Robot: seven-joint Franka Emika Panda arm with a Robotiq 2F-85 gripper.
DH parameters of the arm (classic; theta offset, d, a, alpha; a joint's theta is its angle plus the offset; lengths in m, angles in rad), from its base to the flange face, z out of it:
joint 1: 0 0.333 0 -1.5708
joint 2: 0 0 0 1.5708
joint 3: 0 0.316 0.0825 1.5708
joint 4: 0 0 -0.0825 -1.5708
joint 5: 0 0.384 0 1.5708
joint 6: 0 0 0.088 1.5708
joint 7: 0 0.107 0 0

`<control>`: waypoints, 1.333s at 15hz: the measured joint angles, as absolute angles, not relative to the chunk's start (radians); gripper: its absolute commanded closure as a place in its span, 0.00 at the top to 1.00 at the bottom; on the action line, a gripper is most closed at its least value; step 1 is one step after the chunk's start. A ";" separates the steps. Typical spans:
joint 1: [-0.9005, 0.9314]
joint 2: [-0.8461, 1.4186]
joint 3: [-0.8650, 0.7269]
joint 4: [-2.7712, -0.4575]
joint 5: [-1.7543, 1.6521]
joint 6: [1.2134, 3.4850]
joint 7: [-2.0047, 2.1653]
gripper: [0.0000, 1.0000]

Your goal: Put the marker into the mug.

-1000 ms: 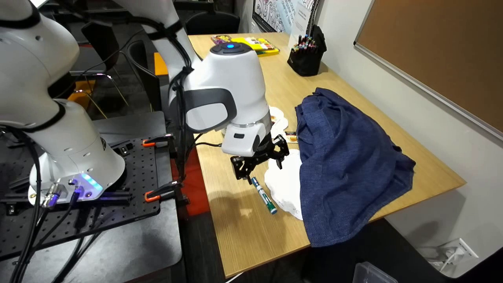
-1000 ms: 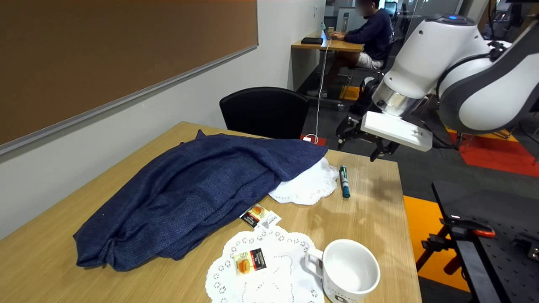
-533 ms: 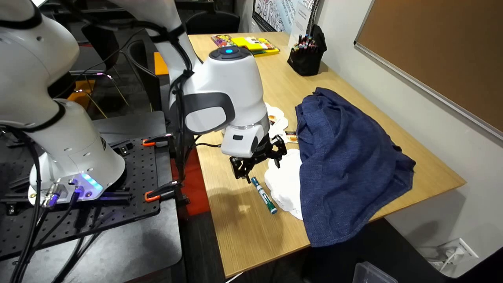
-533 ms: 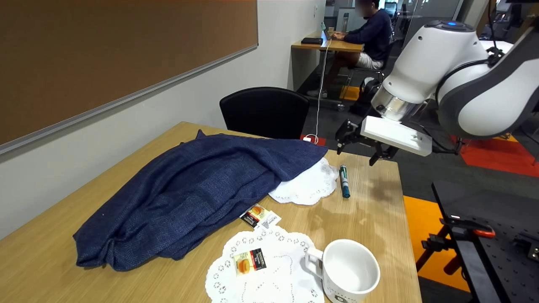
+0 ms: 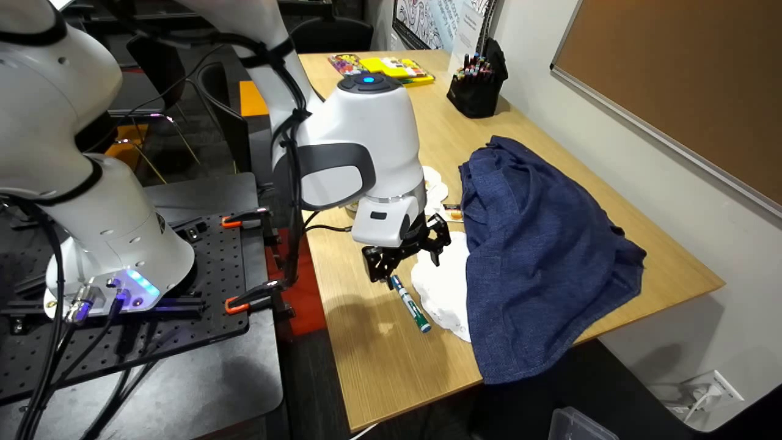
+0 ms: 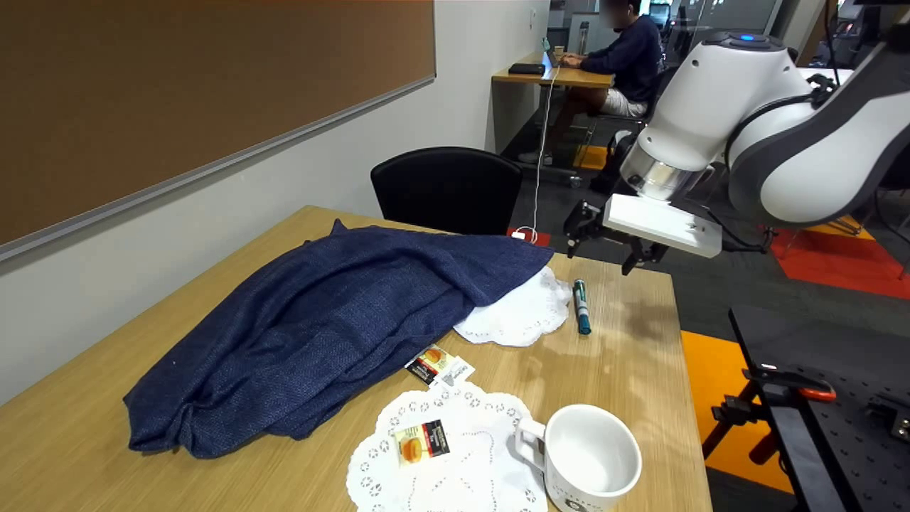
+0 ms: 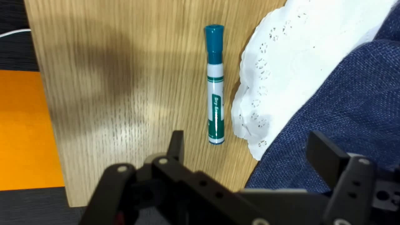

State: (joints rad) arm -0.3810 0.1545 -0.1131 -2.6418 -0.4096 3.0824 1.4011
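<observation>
The marker (image 7: 215, 93), white and green with a teal cap, lies flat on the table; it shows in both exterior views (image 5: 410, 304) (image 6: 581, 307). The white mug (image 6: 591, 451) stands upright with its handle toward a paper doily. The arm hides nearly all of the mug in an exterior view (image 5: 352, 208). My gripper (image 7: 248, 137) is open and empty, its two fingers wide apart. It hangs above the table near the marker, touching nothing, as seen in both exterior views (image 5: 413, 272) (image 6: 598, 262). In the wrist view the marker lies ahead of the fingertips, nearer the left finger (image 7: 177, 145).
A dark blue cloth (image 6: 320, 334) covers much of the table beside a white doily (image 6: 515, 313). Another doily (image 6: 384, 441) lies beside the mug, with small tea packets (image 6: 421, 442) on and near it. A black pen holder (image 5: 473, 98) stands by the wall. The table edge (image 7: 51, 115) is close.
The open gripper has hardly moved; the arm above it has shifted slightly, a little leftward in one exterior view and rightward in the opposite-facing one. The marker, mug and cloth have not moved.
</observation>
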 measured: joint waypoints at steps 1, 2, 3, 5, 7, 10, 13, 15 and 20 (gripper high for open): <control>-0.381 0.163 -0.107 -2.635 -0.406 3.063 1.401 1.00; -0.381 0.174 -0.098 -2.628 -0.400 3.041 1.401 1.00; -0.382 0.188 -0.089 -2.620 -0.391 3.024 1.400 1.00; -0.329 0.219 -0.119 -2.606 -0.286 3.005 1.326 1.00; -0.272 0.253 -0.155 -2.586 -0.186 2.994 1.252 1.00; -0.215 0.300 -0.199 -2.553 -0.084 2.989 1.179 1.00; -0.175 0.342 -0.240 -2.522 -0.022 2.989 1.130 1.00; -0.156 0.367 -0.261 -2.504 0.006 2.989 1.114 1.00; -0.134 0.415 -0.280 -2.470 0.067 2.989 1.076 0.65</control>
